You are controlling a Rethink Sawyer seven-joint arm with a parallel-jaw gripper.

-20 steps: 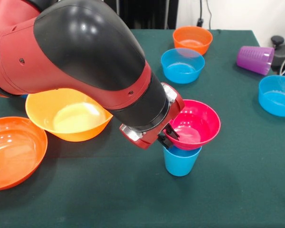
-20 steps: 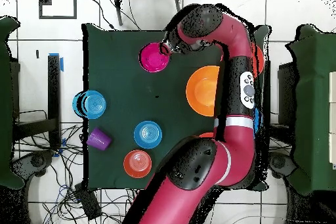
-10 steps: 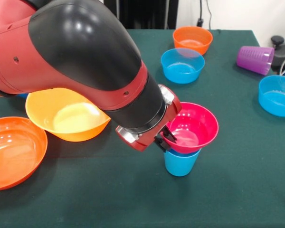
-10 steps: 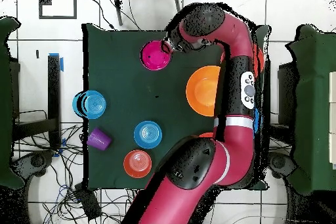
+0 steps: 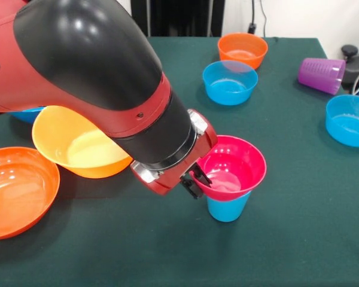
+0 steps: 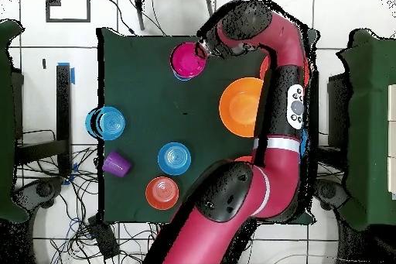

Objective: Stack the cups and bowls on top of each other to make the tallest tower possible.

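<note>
The magenta-pink bowl (image 5: 233, 169) sits tilted on the upright light blue cup (image 5: 227, 207) near the table's front. My gripper (image 5: 195, 180) is shut on the pink bowl's left rim, one finger inside and one outside. From overhead the pink bowl (image 6: 188, 60) covers most of the cup (image 6: 179, 76), with the gripper (image 6: 200, 50) at its edge. The purple cup (image 5: 321, 75) lies on its side at the back right. A small blue bowl (image 5: 229, 82) and a small orange bowl (image 5: 242, 49) stand at the back.
A large yellow-orange bowl (image 5: 84, 143) and a large red-orange bowl (image 5: 15, 188) sit at the left, partly under my arm. Another blue bowl (image 5: 349, 119) stands at the right edge. A sliver of a blue bowl (image 5: 24, 114) shows behind the arm.
My gripper has moved left in the front view, dragging the pink bowl's rim with it. The bowl now tilts more on the blue cup.
</note>
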